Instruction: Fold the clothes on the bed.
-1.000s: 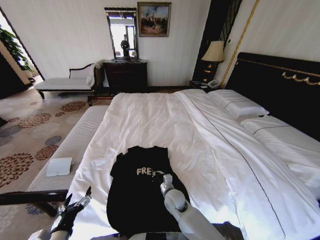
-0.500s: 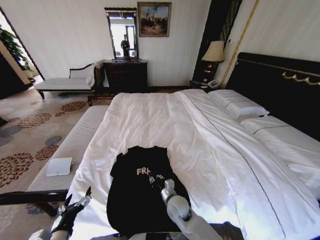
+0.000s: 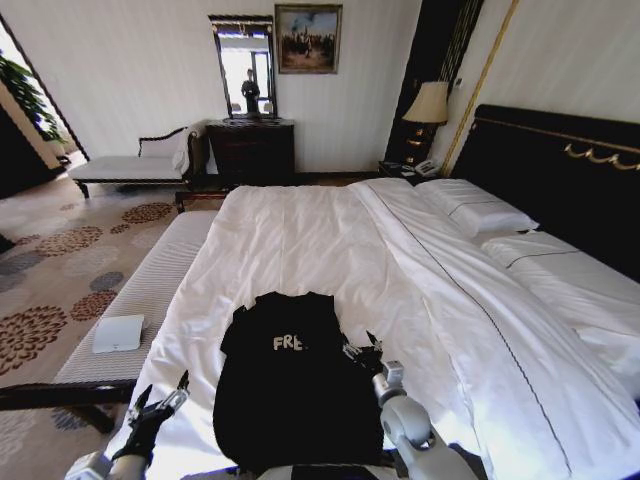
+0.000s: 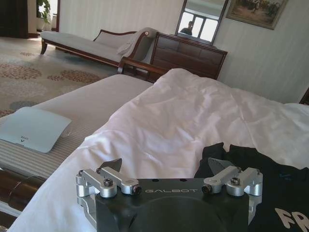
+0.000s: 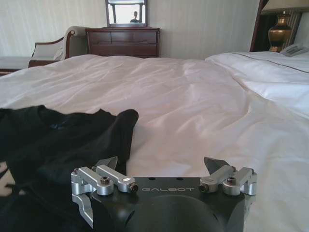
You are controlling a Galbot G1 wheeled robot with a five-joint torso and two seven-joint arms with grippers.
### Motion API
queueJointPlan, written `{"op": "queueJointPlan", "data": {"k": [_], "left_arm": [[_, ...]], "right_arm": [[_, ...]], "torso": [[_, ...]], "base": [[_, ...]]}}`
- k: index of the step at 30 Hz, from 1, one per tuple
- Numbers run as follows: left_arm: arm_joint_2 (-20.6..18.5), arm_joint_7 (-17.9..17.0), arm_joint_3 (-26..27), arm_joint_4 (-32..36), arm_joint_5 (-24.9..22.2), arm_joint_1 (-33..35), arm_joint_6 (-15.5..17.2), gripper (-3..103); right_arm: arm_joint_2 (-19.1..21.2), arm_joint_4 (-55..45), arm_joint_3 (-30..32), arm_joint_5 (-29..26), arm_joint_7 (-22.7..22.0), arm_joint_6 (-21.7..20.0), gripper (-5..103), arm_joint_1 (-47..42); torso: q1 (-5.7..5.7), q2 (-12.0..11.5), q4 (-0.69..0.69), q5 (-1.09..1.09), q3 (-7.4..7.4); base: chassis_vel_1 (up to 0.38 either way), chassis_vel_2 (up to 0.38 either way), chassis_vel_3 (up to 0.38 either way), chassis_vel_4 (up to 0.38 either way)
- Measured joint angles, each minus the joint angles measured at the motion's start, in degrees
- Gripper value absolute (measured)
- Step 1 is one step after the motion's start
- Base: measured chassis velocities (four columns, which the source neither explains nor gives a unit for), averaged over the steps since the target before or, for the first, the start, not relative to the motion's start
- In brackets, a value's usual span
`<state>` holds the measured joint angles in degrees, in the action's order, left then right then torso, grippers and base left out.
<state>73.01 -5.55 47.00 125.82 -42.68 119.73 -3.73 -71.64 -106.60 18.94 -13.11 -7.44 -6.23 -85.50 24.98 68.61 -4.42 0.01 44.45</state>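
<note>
The clothes, a black T-shirt (image 3: 285, 390) with white "FRE" lettering showing, lie flat near the foot of the bed (image 3: 300, 235), collar pointing away from me. My left gripper (image 3: 160, 398) hovers open over the white sheet just left of the shirt; in the left wrist view the left gripper (image 4: 166, 164) has the shirt (image 4: 273, 181) off to one side. Open as well, my right gripper (image 3: 362, 352) sits at the shirt's right edge near the sleeve. The right wrist view has the right gripper (image 5: 161, 164) over white sheet, beside the shirt's sleeve (image 5: 63, 140).
A pale striped bench (image 3: 150, 285) runs along the bed's left side with a flat white pad (image 3: 118, 332) on it. Pillows (image 3: 475, 205) and the dark headboard (image 3: 560, 165) are at right. A chaise (image 3: 125, 165) and dresser (image 3: 250, 150) stand by the far wall.
My right gripper has swung from over the shirt's chest lettering to the shirt's right edge. The left gripper has barely shifted. The shirt lies as before.
</note>
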Motion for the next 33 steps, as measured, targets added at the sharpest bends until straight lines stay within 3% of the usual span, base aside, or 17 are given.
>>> {"op": "queueJointPlan", "data": {"k": [8,14,21,24,27,30,33], "left_arm": [[-0.4,0.0,-0.1,0.0,-0.2,-0.1,-0.1,100],[-0.6,0.0,0.0,0.4,-0.2,-0.1,0.1,100],[-1.0,0.0,0.7,0.4,-0.9,0.3,0.0,100],[-1.0,0.0,0.7,0.4,-0.9,0.3,0.0,100],[-0.9,0.0,0.8,0.5,-1.0,0.2,0.0,100],[-0.9,0.0,0.9,0.4,-1.1,0.2,0.0,100],[-0.9,0.0,1.0,0.4,-1.2,0.2,0.0,100]], "right_arm": [[0.1,-0.8,1.2,6.0,3.0,3.8,100,-6.1],[-0.2,1.0,0.5,6.7,3.1,4.0,103,-3.9],[0.5,3.4,-0.9,6.0,2.8,2.8,96,-1.6],[0.7,4.6,-1.2,5.5,2.5,2.0,91,-0.5],[1.3,5.6,-1.9,4.6,2.4,1.0,75,0.1],[1.4,6.0,-2.3,4.5,2.4,0.8,70,0.5],[1.3,6.5,-2.7,4.2,2.2,0.5,54,1.3]], "torso": [[-0.01,0.0,-0.01,-0.01,0.00],[0.00,0.0,0.01,-0.01,0.00],[0.00,0.0,0.00,-0.01,0.00],[0.00,0.0,0.00,-0.01,0.00],[0.00,0.0,0.00,-0.01,0.00],[0.00,0.0,0.00,-0.01,0.00],[0.00,0.0,0.00,-0.01,0.00]], "base": [[0.000,0.000,0.000,0.000],[0.000,0.000,0.000,0.000],[0.000,0.000,0.000,0.000],[0.000,0.000,0.000,0.000],[0.000,0.000,0.000,0.000],[0.000,0.000,0.000,0.000],[0.000,0.000,0.000,0.000]]}}
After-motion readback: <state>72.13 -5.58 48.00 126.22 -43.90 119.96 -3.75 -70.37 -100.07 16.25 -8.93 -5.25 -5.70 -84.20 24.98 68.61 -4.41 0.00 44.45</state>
